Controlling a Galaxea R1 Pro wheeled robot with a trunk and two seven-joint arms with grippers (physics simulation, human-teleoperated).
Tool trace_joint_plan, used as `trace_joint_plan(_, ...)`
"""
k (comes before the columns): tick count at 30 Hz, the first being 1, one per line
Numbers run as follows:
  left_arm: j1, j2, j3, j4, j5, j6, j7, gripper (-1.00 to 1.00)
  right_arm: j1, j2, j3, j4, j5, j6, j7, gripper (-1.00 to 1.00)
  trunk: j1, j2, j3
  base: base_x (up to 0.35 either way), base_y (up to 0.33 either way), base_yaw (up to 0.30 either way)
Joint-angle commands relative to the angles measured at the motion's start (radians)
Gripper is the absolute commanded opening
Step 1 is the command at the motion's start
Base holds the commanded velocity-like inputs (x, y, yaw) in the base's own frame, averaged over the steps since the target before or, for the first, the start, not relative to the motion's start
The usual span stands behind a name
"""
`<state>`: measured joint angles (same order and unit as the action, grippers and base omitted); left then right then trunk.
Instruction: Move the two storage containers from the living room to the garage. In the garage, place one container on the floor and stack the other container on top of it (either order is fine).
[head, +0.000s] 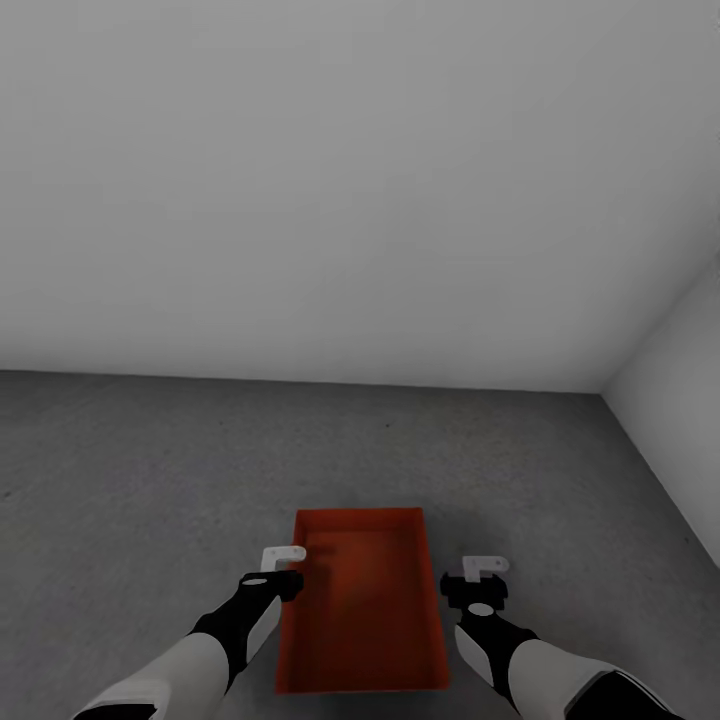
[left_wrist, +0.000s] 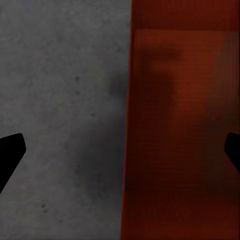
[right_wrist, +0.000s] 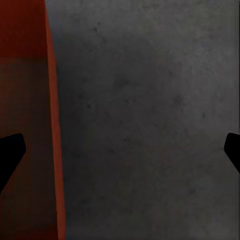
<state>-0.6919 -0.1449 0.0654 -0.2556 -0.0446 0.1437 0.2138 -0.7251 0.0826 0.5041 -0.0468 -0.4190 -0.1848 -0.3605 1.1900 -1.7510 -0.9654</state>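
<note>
One orange-red storage container (head: 360, 600) rests open-topped on the dark grey concrete floor (head: 150, 470) of the garage, right in front of me. My left gripper (head: 283, 560) hovers open over its left wall, and in the left wrist view (left_wrist: 120, 150) the black fingertips straddle that wall of the bin (left_wrist: 180, 125) with a wide gap. My right gripper (head: 483, 572) is open just outside the right wall. In the right wrist view (right_wrist: 120, 150) the bin's edge (right_wrist: 25, 100) lies to one side. Neither gripper holds anything.
A plain pale grey wall (head: 300, 200) rises a short way beyond the container. A second wall (head: 680, 400) meets it in a corner at the right. Bare concrete stretches around the bin on the left and ahead.
</note>
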Motion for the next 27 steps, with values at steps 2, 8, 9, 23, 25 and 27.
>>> trace_joint_plan(2, 0.0, -0.001, 0.007, -0.002, -0.005, 0.006, 0.001, 1.0, -0.001, 0.0, 0.008, 0.001, -0.011, -0.004, -0.003, 1.0, -0.008, 0.014, 0.009, 0.0, 0.0, 0.0)
trace_joint_plan(8, 0.0, -0.001, 0.007, -0.002, -0.005, 0.005, 0.001, 1.0, -0.001, 0.0, 0.008, 0.001, -0.011, -0.004, -0.002, 1.0, -0.031, 0.056, 0.037, 0.0, 0.0, 0.0)
trace_joint_plan(9, 0.0, -0.001, 0.007, -0.002, -0.005, 0.005, 0.001, 1.0, -0.001, 0.0, 0.008, 0.001, -0.011, -0.004, -0.002, 1.0, -0.035, 0.063, 0.042, 0.0, 0.0, 0.0)
trace_joint_plan(23, 0.0, -0.001, 0.007, -0.002, -0.005, 0.005, 0.001, 1.0, -0.001, -0.002, 0.009, 0.001, -0.011, -0.002, 0.006, 1.0, -0.088, 0.161, 0.108, 0.0, 0.0, 0.0)
trace_joint_plan(25, 0.0, -0.001, 0.007, -0.002, -0.005, 0.005, 0.001, 1.0, -0.001, -0.002, 0.009, 0.001, -0.011, -0.001, 0.008, 1.0, -0.096, 0.175, 0.117, 0.0, 0.0, 0.0)
trace_joint_plan(27, 0.0, -0.001, 0.007, -0.002, -0.005, 0.005, 0.001, 1.0, -0.001, -0.003, 0.009, 0.001, -0.011, 0.0, 0.008, 1.0, -0.104, 0.189, 0.126, 0.0, 0.0, 0.0)
